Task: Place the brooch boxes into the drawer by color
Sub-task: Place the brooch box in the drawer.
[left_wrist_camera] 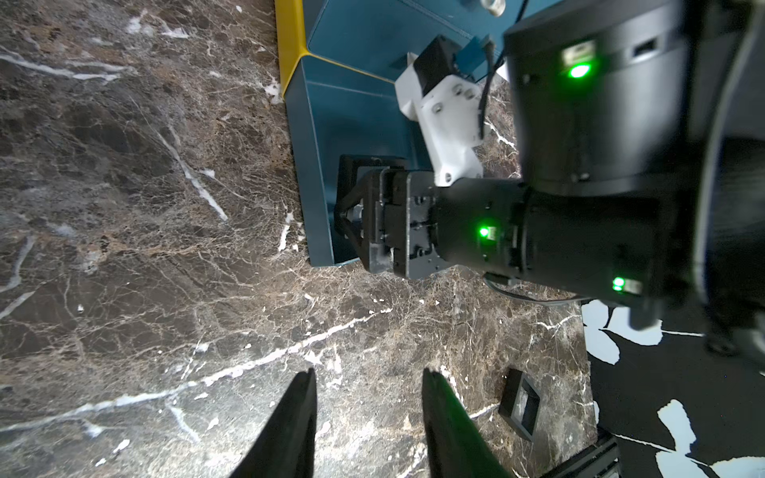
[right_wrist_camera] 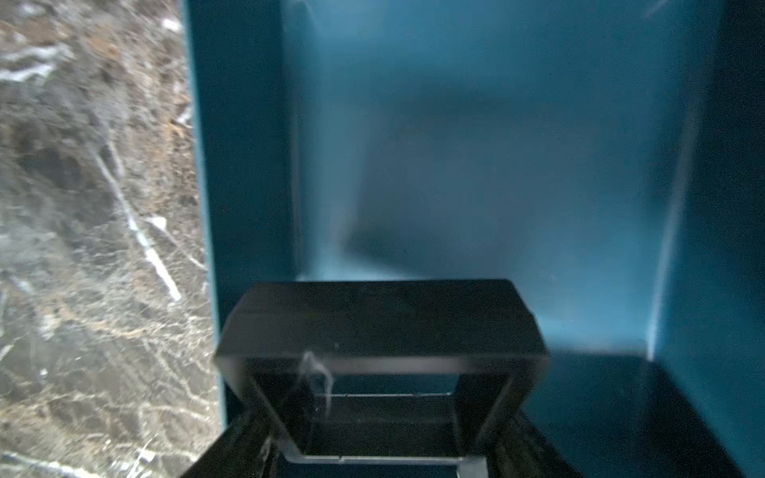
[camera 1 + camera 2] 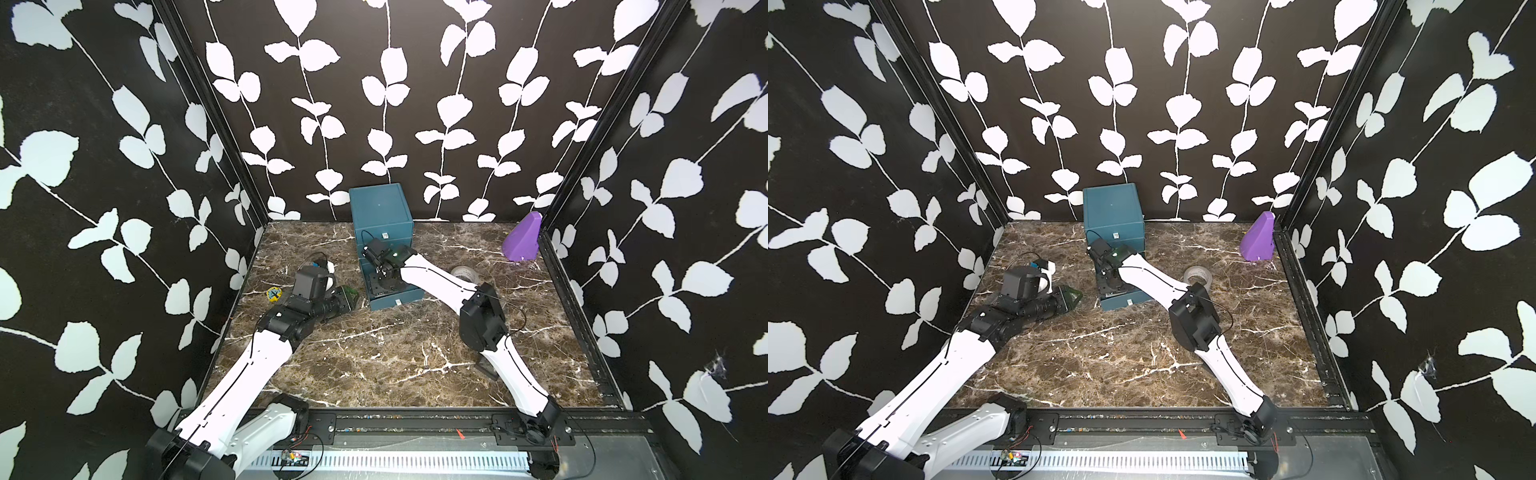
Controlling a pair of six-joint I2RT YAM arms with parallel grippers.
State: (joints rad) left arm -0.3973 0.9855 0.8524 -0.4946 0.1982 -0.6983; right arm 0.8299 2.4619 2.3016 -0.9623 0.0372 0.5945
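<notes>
Right tool (image 2: 383,443) clamps square black box (image 2: 381,323) (clear centre) in teal drawer (image 2: 496,165); left tool (image 1: 368,374) spread

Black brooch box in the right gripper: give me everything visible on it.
The black brooch box is a square, matte black frame, plastic by its look, with a clear centre pane bearing a whitish mark. The right gripper pinches it by two opposite sides inside the pulled-out teal drawer. Whether it touches the drawer floor cannot be told; the view is blurred.
</notes>
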